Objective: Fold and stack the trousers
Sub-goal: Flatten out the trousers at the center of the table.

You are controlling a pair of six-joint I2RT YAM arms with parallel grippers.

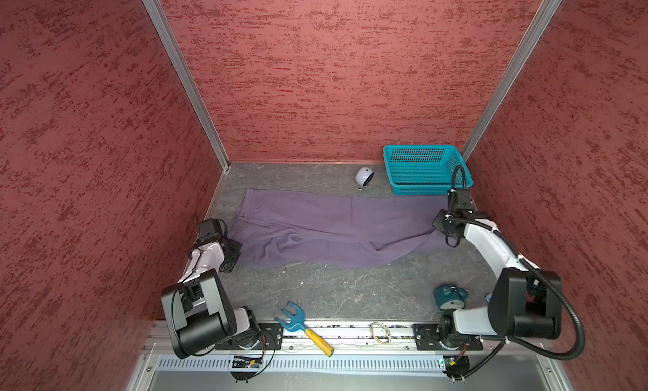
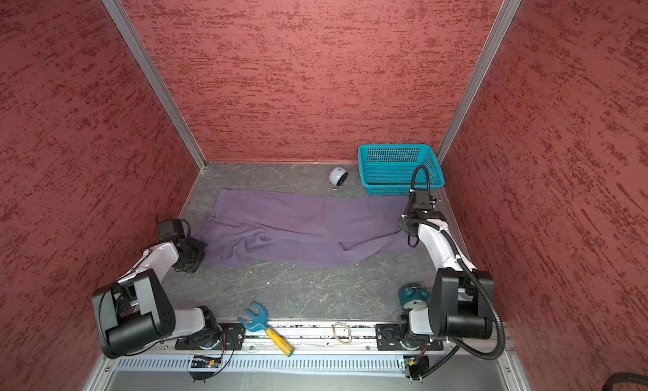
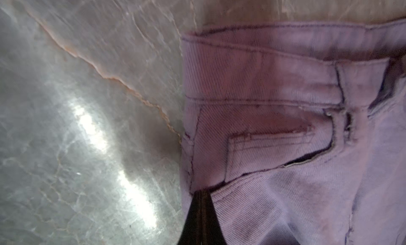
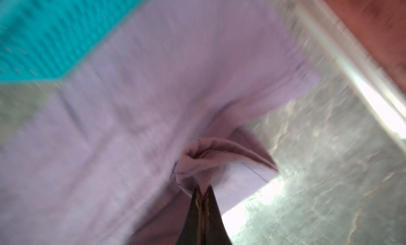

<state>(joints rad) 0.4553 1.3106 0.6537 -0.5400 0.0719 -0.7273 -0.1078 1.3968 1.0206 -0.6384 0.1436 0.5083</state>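
The muted purple trousers lie spread flat across the grey table, waist to the left and legs reaching right. My left gripper sits at the near waist corner. In the left wrist view it is shut on the trousers' side edge beside a pocket. My right gripper is at the leg end, in front of the basket. In the right wrist view it is shut on a bunched hem fold of the trousers, slightly raised off the table.
A teal basket stands at the back right corner, with a white round object to its left. Near the front lie a blue fork-shaped toy with a yellow handle, a rubber band and a teal round device. Red walls close three sides.
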